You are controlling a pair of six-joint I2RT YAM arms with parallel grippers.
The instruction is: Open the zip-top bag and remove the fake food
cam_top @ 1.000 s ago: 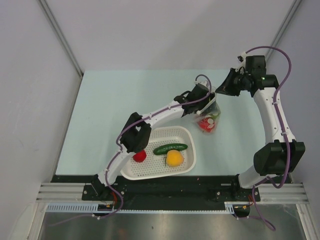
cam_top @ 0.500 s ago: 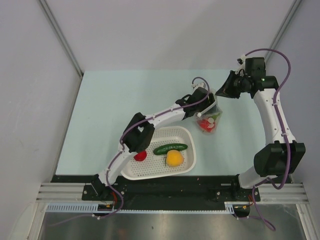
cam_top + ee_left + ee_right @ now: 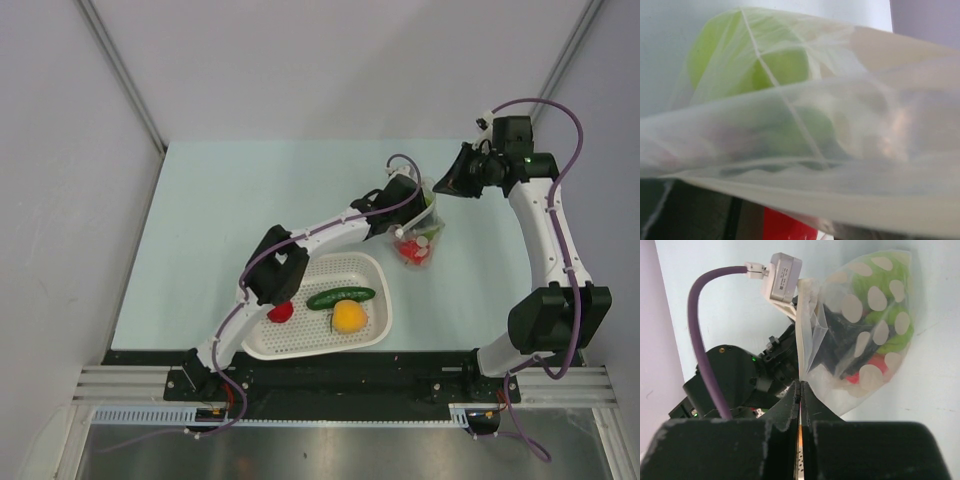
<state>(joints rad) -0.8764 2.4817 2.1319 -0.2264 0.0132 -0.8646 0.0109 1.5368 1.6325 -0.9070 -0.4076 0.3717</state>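
Observation:
The zip-top bag (image 3: 424,222) hangs clear and spotted (image 3: 860,385) right of the table's middle. My right gripper (image 3: 800,389) is shut on the edge of the bag's mouth, at the upper right of the bag (image 3: 444,186). My left gripper (image 3: 407,203) reaches into the mouth from the left. Its fingers are hidden behind the film (image 3: 850,150). Fake food is still in the bag: a green fruit (image 3: 740,60) (image 3: 897,335) and a red piece (image 3: 785,227) (image 3: 879,362). More fake food lies in the basket: a cucumber (image 3: 340,297), a yellow-orange fruit (image 3: 348,316) and a red fruit (image 3: 281,312).
A white perforated basket (image 3: 375,272) stands at the near middle of the table, under my left forearm (image 3: 320,232). Grey walls close in the table on the left, far side and right.
My left gripper has closed partway on something in the bag's mouth, and the bag hangs much as before. The right arm has hardly moved.

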